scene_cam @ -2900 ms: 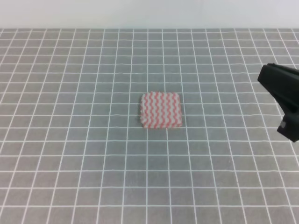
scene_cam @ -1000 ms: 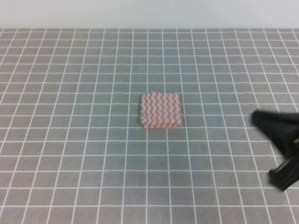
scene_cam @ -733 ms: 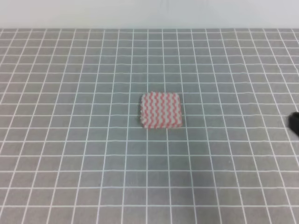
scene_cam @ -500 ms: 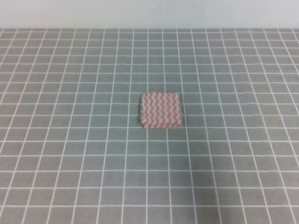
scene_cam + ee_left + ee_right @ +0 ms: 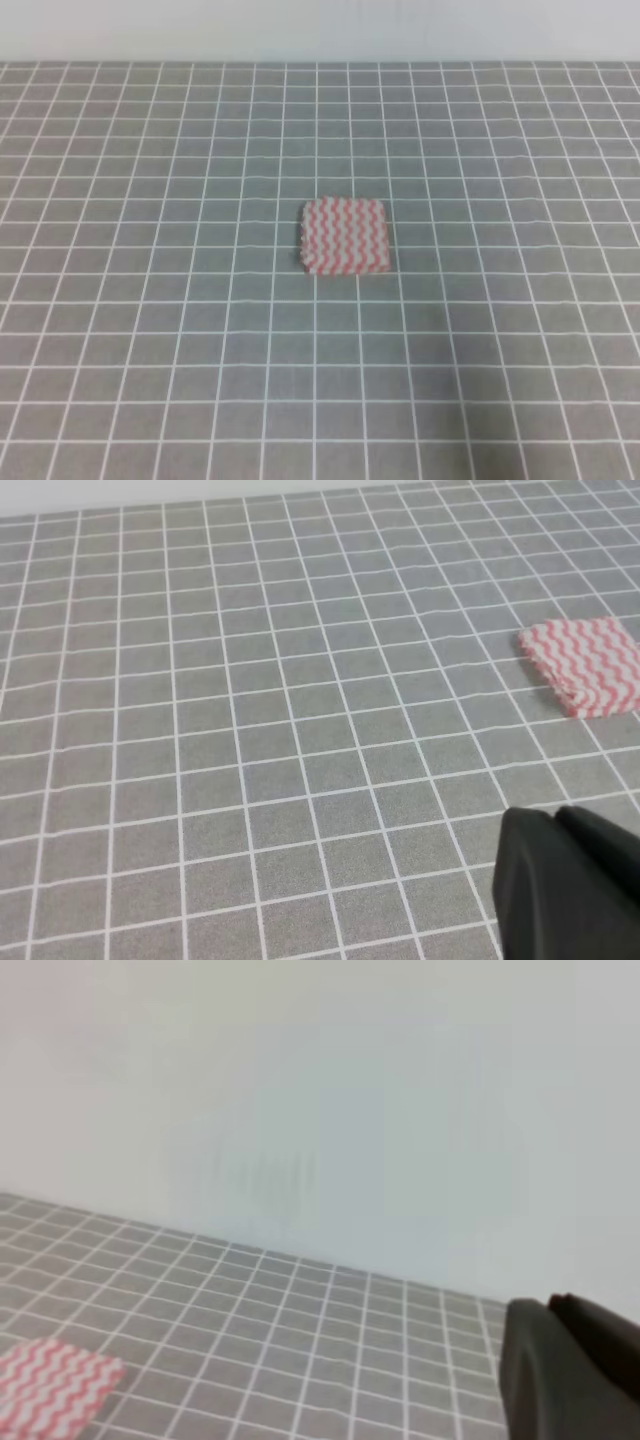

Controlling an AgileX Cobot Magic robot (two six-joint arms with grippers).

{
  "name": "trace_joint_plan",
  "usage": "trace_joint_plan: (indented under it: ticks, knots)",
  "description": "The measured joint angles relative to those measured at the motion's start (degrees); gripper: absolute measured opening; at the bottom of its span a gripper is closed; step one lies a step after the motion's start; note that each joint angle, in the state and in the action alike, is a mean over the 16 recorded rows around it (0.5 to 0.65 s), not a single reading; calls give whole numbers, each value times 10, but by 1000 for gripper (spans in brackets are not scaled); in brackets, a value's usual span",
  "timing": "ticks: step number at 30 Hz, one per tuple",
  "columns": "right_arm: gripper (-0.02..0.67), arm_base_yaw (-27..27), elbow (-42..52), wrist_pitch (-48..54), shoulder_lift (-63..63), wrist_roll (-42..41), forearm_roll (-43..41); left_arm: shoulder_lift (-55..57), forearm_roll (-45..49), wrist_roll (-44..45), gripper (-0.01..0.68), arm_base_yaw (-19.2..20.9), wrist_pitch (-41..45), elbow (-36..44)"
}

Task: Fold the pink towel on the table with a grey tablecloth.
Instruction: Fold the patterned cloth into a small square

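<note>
Seeing the towel (image 5: 345, 236) flat mid-table (image 5: 150, 350), already a small folded-looking square. We judge it light, limp, slip-prone; pinch a corner. Left gripper (image 5: 570, 890) and right gripper (image 5: 575, 1365) sit well apart from it; can't tell jaw state.

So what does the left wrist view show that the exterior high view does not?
Only the left wrist view shows a dark part of the left gripper, low at the right edge. Only the exterior high view shows the pink towel with grid cloth on every side; no arm appears there. Both show the towel lying alone on the table with a grey tablecloth.
</note>
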Motion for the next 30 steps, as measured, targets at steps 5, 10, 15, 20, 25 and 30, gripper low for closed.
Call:
trace_joint_plan:
  ticks: [5, 10, 15, 20, 25, 30]
  knots:
    - [-17, -2, 43, -19, -2, 109, -58, -1, 0, 0, -2, 0, 0, 0]
    - [-17, -13, 92, -31, -13, 252, -145, -1, 0, 0, -2, 0, 0, 0]
    - [-17, -38, 145, -36, -50, 371, -230, -2, -1, 0, -2, 0, 1, 0]
    - [-17, -64, 184, -37, -100, 404, -258, -2, -1, 0, -2, 0, 2, 0]
    - [-16, -74, 203, -22, -135, 381, -247, -3, -1, 0, -2, 0, 2, 0]
    - [-16, -55, 211, 3, -150, 372, -242, -2, -1, 0, -2, 0, 1, 0]
